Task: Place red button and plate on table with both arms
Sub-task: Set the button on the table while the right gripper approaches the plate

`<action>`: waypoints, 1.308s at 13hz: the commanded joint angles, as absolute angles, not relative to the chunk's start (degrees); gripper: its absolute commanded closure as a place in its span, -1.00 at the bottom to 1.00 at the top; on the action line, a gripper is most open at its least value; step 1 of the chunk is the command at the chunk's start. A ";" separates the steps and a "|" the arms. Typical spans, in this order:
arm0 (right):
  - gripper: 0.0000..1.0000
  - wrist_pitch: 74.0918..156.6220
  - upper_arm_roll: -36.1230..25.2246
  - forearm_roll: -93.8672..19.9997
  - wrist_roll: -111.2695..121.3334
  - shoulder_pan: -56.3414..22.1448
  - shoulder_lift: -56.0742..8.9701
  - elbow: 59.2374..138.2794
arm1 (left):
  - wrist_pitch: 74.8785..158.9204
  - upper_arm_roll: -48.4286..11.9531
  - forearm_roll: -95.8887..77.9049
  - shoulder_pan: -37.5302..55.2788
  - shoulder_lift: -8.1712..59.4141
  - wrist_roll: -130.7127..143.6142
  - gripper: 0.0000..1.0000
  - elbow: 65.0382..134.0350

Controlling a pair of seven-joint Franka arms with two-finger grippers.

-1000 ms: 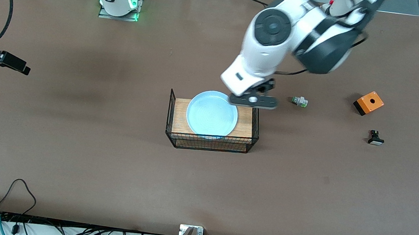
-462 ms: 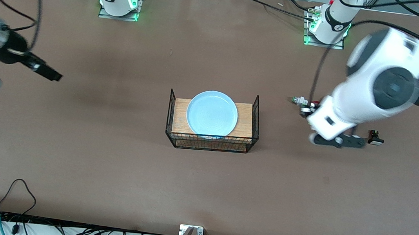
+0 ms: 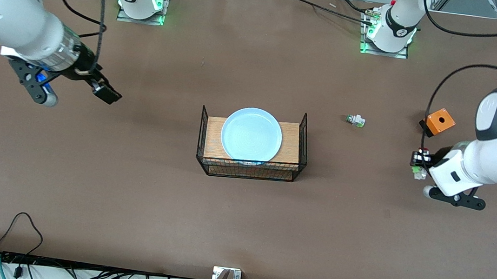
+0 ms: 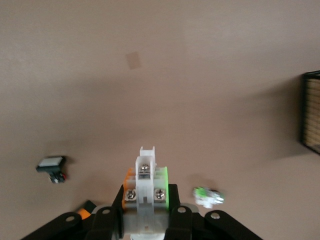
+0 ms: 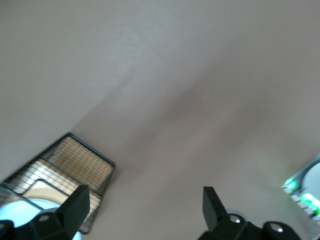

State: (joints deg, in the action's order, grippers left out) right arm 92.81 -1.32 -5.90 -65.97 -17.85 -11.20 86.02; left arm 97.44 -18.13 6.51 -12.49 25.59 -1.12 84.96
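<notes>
The red button (image 4: 146, 181), a whitish body with green trim, is clamped in my left gripper (image 4: 146, 200). In the front view the left gripper (image 3: 418, 163) holds the button (image 3: 419, 174) over the table (image 3: 130, 191) near the left arm's end, beside the orange box. The pale-blue plate (image 3: 252, 134) lies on the wood-topped wire rack (image 3: 249, 170) at mid-table. My right gripper (image 3: 103, 90) is open and empty, in the air toward the right arm's end; in its wrist view (image 5: 145, 210) the rack (image 5: 65, 165) and the plate's edge (image 5: 22, 206) show.
A white piece with a green cap (image 3: 355, 120) lies between the rack and the orange box (image 3: 437, 121); it also shows in the left wrist view (image 4: 207, 196). The black-and-white button (image 4: 51, 165) lies under the left arm, hidden in the front view.
My left arm has swung from the rack's edge to the left arm's end of the table, the red button showing in its gripper. My right arm has moved in toward the rack.
</notes>
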 commanded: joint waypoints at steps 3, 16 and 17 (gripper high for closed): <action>-1.00 104.74 1.58 -6.50 -73.02 -17.84 -10.64 91.92 | 111.76 -18.98 10.00 -16.17 23.91 -5.10 0.64 100.86; -1.00 117.77 8.44 -5.89 -91.58 -24.60 -13.35 97.03 | 147.30 -18.81 14.59 -20.04 28.47 -4.83 0.25 121.29; -1.00 118.38 8.44 -5.98 -93.76 -25.83 -13.62 97.12 | 147.30 -18.81 14.59 -20.13 28.91 -4.83 0.20 121.20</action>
